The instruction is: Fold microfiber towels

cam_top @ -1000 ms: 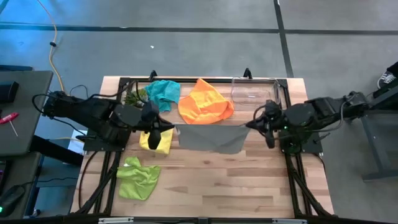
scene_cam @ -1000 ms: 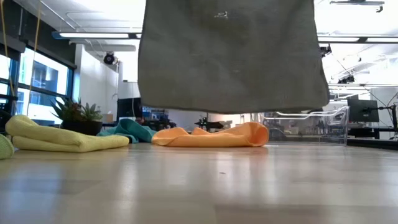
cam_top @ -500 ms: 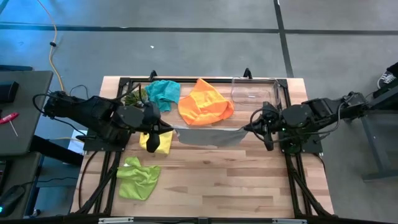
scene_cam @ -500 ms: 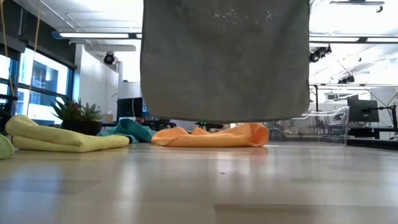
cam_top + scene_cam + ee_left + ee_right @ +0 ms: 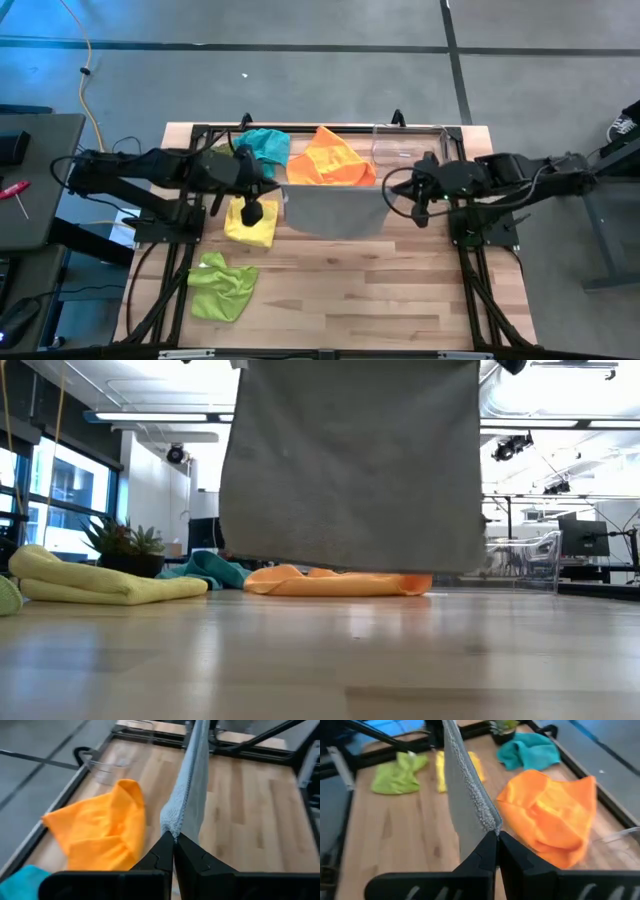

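Observation:
A grey towel [image 5: 333,208] hangs spread between my two grippers above the middle of the table. My left gripper [image 5: 281,187] is shut on its upper left corner. My right gripper [image 5: 390,190] is shut on its upper right corner. In the low view the grey towel [image 5: 350,470] hangs as a flat sheet, its lower edge [image 5: 350,568] just above the wood. An orange towel [image 5: 330,160] and a teal towel [image 5: 262,148] lie crumpled at the far edge. A yellow towel [image 5: 252,220] lies folded at the left, and a lime green towel [image 5: 222,285] lies crumpled near the front left. My left gripper pinches the grey towel's upper left corner [image 5: 172,824] between its two fingertips, slanting down from the table's left. The top edge runs from there across to the other gripper, and the sheet hangs below, clear of the table. My right gripper pinches the grey towel's upper right corner [image 5: 489,822] between its two fingertips, slanting down from the table's right. The top edge runs away from the fingers toward the left gripper, and the cloth hangs down from it.
A clear plastic bin [image 5: 408,145] stands at the far right corner and a small green plant [image 5: 215,155] at the far left. A black frame [image 5: 460,160] runs along the table's sides. Bare wood [image 5: 360,290] lies in front of the hanging towel.
Both grippers have moved toward the table's far edge and a little down, carrying the grey towel with them. The towel still slants toward the near edge, and its lower edge is now closer to the table.

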Robot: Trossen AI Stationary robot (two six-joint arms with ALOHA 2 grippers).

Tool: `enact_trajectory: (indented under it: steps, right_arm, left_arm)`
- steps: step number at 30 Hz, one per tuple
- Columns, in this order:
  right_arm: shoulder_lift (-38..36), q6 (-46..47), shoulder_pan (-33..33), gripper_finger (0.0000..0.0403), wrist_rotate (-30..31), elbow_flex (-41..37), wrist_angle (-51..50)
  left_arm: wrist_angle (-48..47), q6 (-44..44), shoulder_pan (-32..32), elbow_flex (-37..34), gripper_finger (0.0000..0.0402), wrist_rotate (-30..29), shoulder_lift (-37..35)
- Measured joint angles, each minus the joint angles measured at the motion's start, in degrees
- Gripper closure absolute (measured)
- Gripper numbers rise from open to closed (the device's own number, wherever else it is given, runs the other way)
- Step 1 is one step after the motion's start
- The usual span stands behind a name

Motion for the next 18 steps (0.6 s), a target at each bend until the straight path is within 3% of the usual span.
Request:
enact_trajectory:
  steps: [8, 18]
  right_arm:
    - [0.04, -5.57, -6.07, 0.0403, -1.28, -5.42, 0.75]
    - [0.0, -11.93, -10.78, 0.0403, -0.5, -4.49, 1.02]
  left_arm:
    - [3.62, 9.13, 5.91, -0.11, 0.0401, -1.41, 1.52]
    - [7.51, 18.36, 11.77, -0.09, 0.0401, -1.89, 6.9]
